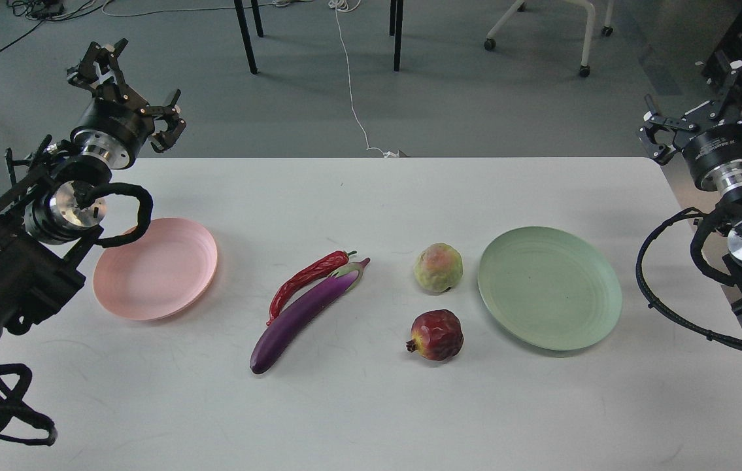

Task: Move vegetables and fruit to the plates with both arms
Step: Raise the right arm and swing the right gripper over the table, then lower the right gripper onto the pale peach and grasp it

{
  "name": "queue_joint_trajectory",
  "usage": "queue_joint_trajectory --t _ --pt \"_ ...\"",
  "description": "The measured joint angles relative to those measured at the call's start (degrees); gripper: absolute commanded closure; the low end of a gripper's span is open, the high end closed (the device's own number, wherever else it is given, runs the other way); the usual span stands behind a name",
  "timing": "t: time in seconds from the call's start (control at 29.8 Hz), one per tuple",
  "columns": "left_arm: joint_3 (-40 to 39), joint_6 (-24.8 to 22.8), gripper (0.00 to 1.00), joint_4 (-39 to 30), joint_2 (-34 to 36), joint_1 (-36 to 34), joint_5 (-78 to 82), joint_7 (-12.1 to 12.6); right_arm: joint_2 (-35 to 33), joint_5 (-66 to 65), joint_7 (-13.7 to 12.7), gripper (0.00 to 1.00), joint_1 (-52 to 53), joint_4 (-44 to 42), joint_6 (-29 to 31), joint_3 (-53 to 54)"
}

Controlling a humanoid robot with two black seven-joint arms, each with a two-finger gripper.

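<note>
A long purple eggplant (302, 316) lies at the middle of the white table, with a curved red chili pepper (303, 279) touching its left side. To their right sit a yellow-green fruit with a pink blush (438, 267) and, nearer me, a dark red pomegranate (437, 335). An empty pink plate (156, 268) is at the left and an empty green plate (549, 287) at the right. My left gripper (127, 95) is raised past the table's far left corner, open and empty. My right gripper (704, 98) is raised beyond the far right corner, open and empty.
The table's far edge (384, 157) runs just this side of both grippers. On the grey floor beyond it are black table legs (246, 36), a white cable (352, 85) and a wheeled chair base (540, 26). Black cable loops hang from both arms.
</note>
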Motion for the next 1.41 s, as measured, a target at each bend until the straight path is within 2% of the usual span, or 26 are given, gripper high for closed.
queue_joint_trajectory --t 0.27,0.4,0.6,0.74,0.9,1.01,1.17,1.41 --pt "-0.1 -0.6 0.02 -0.2 0.7 0.1 0.3 -2.4 0.3 0.2 0.1 0.01 0.6 0.4 0.5 -1.0" --pt "-0.5 -2.2 0.02 -0.2 1.2 0.1 -0.1 -3.2 -0.6 0.1 0.2 0.01 5.3 0.5 0.6 -6.5" --pt "-0.8 -2.7 0.02 -0.2 1.6 0.4 -0.4 -5.6 -1.5 -0.3 0.2 0.01 16.7 0.9 0.8 -25.2" --pt "-0.9 -3.4 0.02 -0.3 2.1 0.7 -0.4 -7.2 -0.9 -0.7 0.2 0.01 25.5 1.2 0.8 -41.5" --pt "-1.0 -4.8 0.02 -0.4 3.0 0.8 -0.5 -7.7 2.3 -3.3 0.1 0.02 35.9 3.4 0.8 -61.9" --pt "-1.0 -5.0 0.02 -0.4 3.3 0.8 -0.5 -7.8 3.5 -8.5 0.1 0.02 40.0 6.5 0.8 -70.3" --pt "-1.6 -5.0 0.02 -0.3 3.7 0.8 -0.5 -7.8 6.6 -24.6 0.1 0.02 45.1 11.0 0.8 -82.0" --pt "-2.8 -5.7 0.02 -0.3 3.8 1.0 -0.5 -7.8 14.5 -38.0 0.3 0.04 48.2 11.7 0.7 -96.4"
